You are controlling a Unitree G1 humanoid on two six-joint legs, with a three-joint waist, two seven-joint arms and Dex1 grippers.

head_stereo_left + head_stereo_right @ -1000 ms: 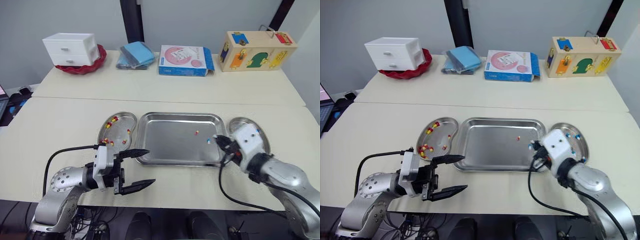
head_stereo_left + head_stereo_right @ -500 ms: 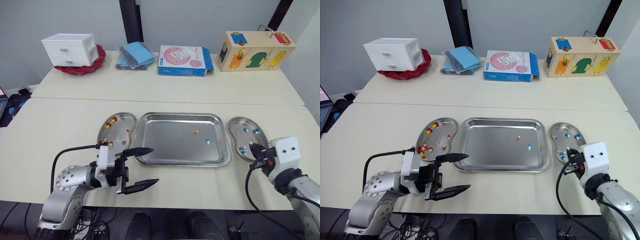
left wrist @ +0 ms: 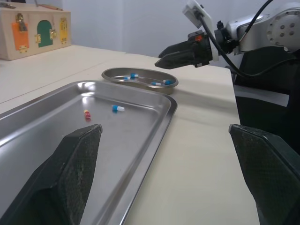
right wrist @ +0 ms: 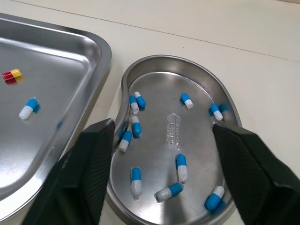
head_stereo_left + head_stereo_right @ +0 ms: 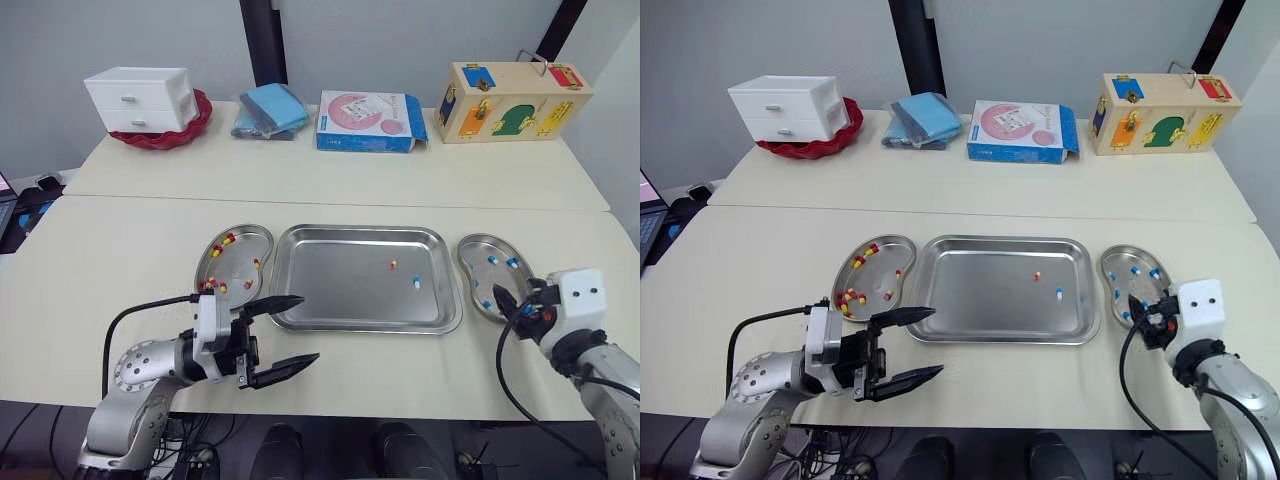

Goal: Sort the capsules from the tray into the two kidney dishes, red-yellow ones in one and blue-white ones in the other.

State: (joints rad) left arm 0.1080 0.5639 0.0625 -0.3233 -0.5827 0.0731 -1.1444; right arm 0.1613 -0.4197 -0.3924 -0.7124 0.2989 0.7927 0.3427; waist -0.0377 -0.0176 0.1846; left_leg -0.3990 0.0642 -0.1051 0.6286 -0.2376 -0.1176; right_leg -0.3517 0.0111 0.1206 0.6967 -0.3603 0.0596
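Now the right gripper [image 4: 163,124] hangs over the right dish [image 5: 478,245], above its near end. A second ago it was at the tray's right rim, close to the blue-white capsule; half a second ago it was already off the tray, just in front of the dish. Its jaws stand wide, one finger [image 4: 96,164] above the dish's tray-side rim and the other above the opposite rim.

The tray [image 5: 340,290] holds the same two pieces as before, in the same spots: a red-yellow capsule [image 5: 393,265] and a blue-white capsule [image 5: 416,282], near each other in the right half and apart. Blue-white capsules lie scattered in the right dish, several along the tray-side wall. The left dish [image 5: 236,250], touching or just beside the tray's left rim, holds the red-yellow ones.

The left gripper [image 5: 310,327] stays about where it was, low over the table [image 5: 120,240] in front of the tray's near-left corner. Its jaws are wide as before, with the upper finger reaching over the tray's front rim.
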